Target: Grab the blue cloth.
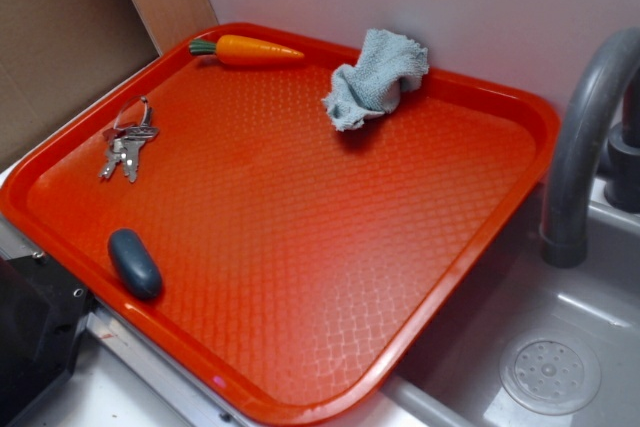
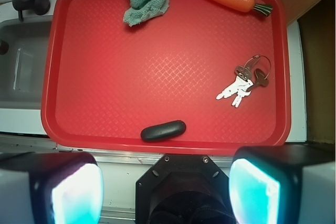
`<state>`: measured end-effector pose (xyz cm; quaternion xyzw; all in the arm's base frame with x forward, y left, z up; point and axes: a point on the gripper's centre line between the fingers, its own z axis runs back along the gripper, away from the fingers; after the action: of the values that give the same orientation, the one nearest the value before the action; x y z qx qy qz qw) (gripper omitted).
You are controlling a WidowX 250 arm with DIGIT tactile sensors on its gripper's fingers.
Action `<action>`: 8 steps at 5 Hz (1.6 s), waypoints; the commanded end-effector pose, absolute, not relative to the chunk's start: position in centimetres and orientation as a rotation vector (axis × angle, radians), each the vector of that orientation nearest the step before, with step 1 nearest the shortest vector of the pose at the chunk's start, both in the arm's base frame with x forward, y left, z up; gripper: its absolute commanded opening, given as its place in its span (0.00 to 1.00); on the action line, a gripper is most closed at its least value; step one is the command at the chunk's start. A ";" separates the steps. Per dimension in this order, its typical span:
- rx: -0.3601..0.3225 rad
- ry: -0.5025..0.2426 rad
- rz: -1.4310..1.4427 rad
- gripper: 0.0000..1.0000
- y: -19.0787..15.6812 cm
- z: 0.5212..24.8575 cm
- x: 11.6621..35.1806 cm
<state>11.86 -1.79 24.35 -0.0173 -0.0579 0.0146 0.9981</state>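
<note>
Exterior view first: the big red plastic tray with the diamond-textured floor (image 1: pixel 300 247) sits beside the grey sink (image 1: pixel 560 347), and my arm is nowhere in this shot. The pale grey-blue terry cloth (image 1: pixel 375 77) lies crumpled at the tray's far edge, its upper end climbing the rim towards the wall. It looks soft, fuzzy, bunched into folds, one loose corner trailing down onto the tray floor. Just along the same edge lies an orange toy carrot with a green stub (image 1: pixel 250 49). A bunch of silver keys on a ring (image 1: pixel 128 142) rests near the left rim, and a smooth dark blue-grey oval pebble (image 1: pixel 134 263) sits at the near edge — not my target.

Now the wrist view: my tool (image 2: pixel 164 192) hangs back off the tray's near rim, spread wide and holding nothing, its two pale pads (image 2: pixel 76 195) framing the bottom of the shot. The cloth (image 2: pixel 144 1) is at the opposite edge, well apart from me.

I judge this is the very start: approach not yet made. Next I need to reach across the whole tray, centre over the bunched folds, descend and pinch a thick ridge.
</note>
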 end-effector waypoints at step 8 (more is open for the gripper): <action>-0.058 -0.339 -0.065 1.00 -6.9 10.8 31.8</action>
<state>30.99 -5.98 9.27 -0.0250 -0.1469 -0.0253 0.9885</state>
